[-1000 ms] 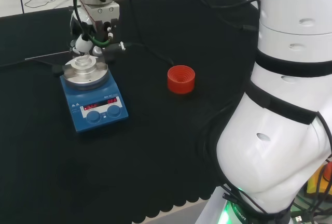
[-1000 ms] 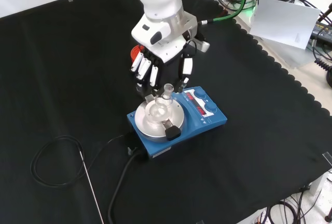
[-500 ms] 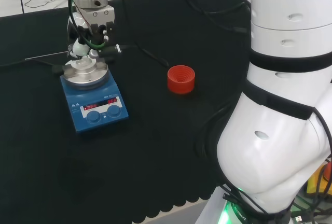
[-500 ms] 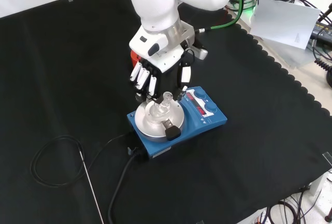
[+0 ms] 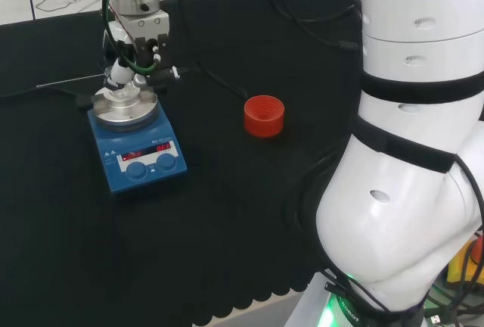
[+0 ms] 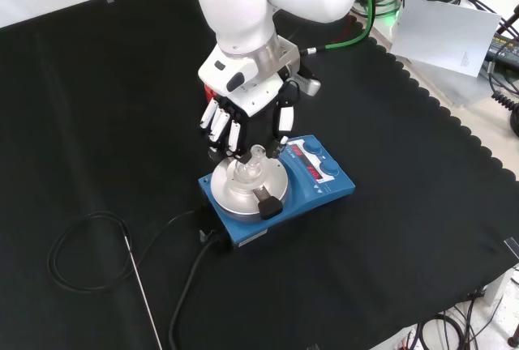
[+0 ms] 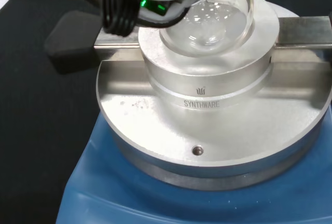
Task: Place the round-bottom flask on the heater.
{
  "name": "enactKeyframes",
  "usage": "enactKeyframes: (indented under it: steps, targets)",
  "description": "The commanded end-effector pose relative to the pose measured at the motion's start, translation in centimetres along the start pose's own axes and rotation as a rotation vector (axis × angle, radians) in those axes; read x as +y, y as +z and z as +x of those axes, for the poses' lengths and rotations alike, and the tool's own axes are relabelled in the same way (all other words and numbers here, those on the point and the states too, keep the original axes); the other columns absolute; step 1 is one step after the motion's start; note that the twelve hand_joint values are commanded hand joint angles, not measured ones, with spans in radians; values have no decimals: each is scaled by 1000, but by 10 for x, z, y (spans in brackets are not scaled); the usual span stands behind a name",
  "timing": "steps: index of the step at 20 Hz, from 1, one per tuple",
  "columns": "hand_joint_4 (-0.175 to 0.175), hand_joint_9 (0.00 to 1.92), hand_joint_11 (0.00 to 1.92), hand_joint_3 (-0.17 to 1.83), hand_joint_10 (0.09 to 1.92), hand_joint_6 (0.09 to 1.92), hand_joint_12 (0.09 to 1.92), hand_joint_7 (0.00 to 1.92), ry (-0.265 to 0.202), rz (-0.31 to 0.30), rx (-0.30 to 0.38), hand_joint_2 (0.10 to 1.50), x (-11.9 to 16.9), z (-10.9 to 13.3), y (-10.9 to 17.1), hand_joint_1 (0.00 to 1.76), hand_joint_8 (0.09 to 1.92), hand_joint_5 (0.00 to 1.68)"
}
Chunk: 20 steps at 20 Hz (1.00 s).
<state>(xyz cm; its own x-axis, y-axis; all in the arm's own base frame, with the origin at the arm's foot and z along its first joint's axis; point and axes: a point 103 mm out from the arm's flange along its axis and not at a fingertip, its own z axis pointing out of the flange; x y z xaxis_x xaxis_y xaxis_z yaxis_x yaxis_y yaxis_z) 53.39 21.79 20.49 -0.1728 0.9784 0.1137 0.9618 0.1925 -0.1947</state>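
The clear round-bottom flask [image 6: 253,164] stands upright in the silver block [image 6: 243,186] on top of the blue heater [image 6: 312,184]. In the wrist view its bulb [image 7: 215,16] rests in the block's hollow [image 7: 207,73]. My hand [image 6: 247,111] hangs just above and behind the flask with its fingers [image 6: 219,123] pointing down and closed on the flask's neck. In the head view the hand [image 5: 136,43] is over the flask [image 5: 121,85] on the heater [image 5: 140,153]. The hand is partly closed and holds the flask.
A red ribbed ring stand [image 5: 264,115] sits on the cloth right of the heater in the head view. A black cable [image 6: 89,245] and a thin metal rod [image 6: 142,285] lie left of the heater in the front view. White paper [image 6: 446,34] lies at the far right.
The hand has come lower, drifting down and left in the front view. The flask has come down with it into the block.
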Motion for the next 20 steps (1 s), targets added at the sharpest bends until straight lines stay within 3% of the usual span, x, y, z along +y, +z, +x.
enactKeyframes:
  steps: [1,3,5,10,20]
  targets:
    - [60,740,536,494,596,1005,1288,475,12,14,43,846,1,-9,2,1082,724,1042]
    - [-23,691,504,496,621,920,1295,409,22,18,55,812,1,-12,2,992,736,850]
    - [-60,622,444,582,658,843,1320,333,26,28,64,722,2,-13,2,933,748,640]
    - [-66,540,373,643,714,593,1353,257,27,32,59,648,1,-13,2,888,761,386]
    - [-59,510,340,623,722,436,1364,233,57,-11,59,622,-34,-23,-24,882,754,362]
